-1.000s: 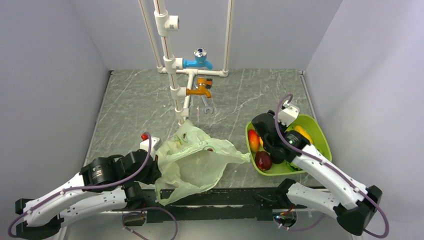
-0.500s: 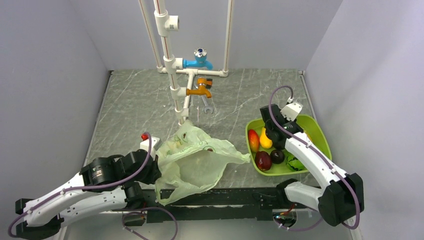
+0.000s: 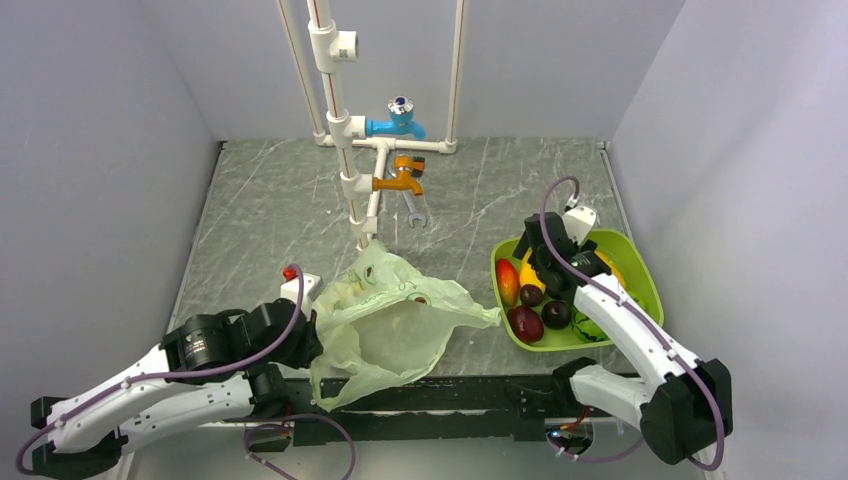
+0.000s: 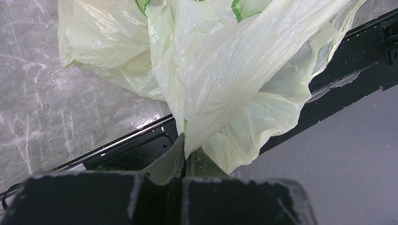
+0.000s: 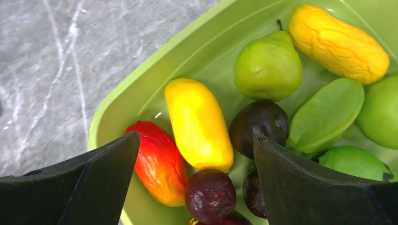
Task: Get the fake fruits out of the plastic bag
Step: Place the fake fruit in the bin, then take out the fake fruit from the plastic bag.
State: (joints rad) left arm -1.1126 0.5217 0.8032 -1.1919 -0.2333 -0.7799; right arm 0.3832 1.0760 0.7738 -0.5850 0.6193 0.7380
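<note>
The pale green plastic bag (image 3: 390,325) lies crumpled at the table's near edge, and no fruit shows through it. My left gripper (image 3: 316,345) is shut on a fold of the bag (image 4: 225,70), with the film pinched between its fingertips (image 4: 180,147). The fake fruits lie in the lime-green tray (image 3: 640,272): a red-orange one (image 5: 157,159), a yellow one (image 5: 197,124), a green pear (image 5: 267,68), dark purple ones (image 5: 258,122) and others. My right gripper (image 3: 543,268) hangs open and empty just above them (image 5: 196,137).
A white pipe frame (image 3: 340,130) with a blue tap (image 3: 397,122) and an orange tap (image 3: 400,180) stands at the back. A wrench (image 3: 418,212) lies below it. A red knob (image 3: 289,272) sits left of the bag. Grey walls close both sides.
My right gripper has come down lower over the tray and opened wider, uncovering the fruits, with one more small dark fruit showing. The left arm and bag have not moved.
</note>
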